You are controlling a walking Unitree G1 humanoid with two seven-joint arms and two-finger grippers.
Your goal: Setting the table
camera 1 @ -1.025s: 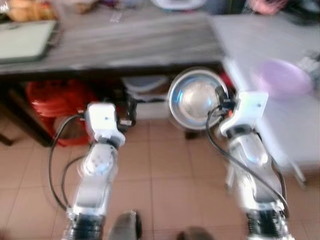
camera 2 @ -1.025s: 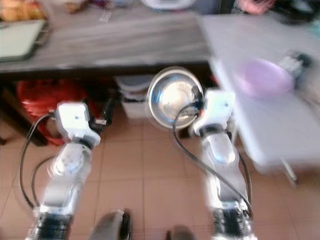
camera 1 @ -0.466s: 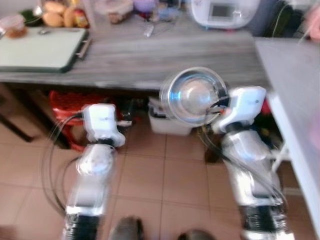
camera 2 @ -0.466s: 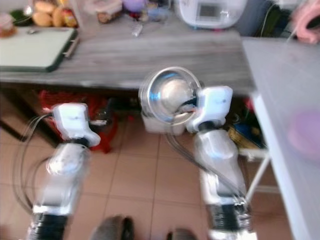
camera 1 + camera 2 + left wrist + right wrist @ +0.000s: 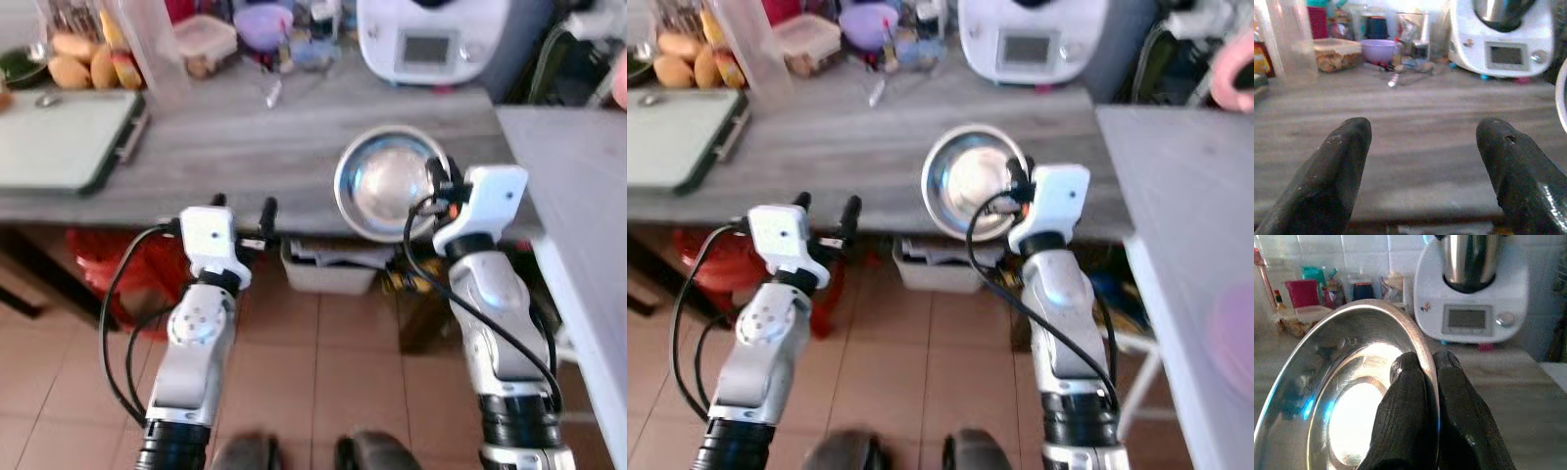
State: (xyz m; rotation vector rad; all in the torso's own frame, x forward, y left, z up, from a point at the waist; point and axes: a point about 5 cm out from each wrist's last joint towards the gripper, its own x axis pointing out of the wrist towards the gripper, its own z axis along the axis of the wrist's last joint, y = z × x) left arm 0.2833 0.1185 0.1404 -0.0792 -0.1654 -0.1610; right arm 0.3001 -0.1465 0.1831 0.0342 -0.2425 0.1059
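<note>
1. The grey counter (image 5: 294,147) spans the front; a pale table (image 5: 588,225) stands at the right.
2. A white kitchen machine (image 5: 431,39) sits at the counter's back.
3. The steel bowl (image 5: 387,184) hangs over the counter's front edge, carried; judged mid-transport, next to be set down level.
4. The right gripper (image 5: 1425,377) pinches its rim, fingers closed.
5. The left gripper (image 5: 1422,147) gapes wide, empty.

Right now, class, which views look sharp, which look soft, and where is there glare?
Left eye view: mostly sharp, with bright glare inside the steel bowl held by the right pincer. Right wrist view: glare on the bowl's base, the white appliance slightly soft. Left wrist view: the left pincer is blurred close up, the backlit counter clutter hazy.
</note>
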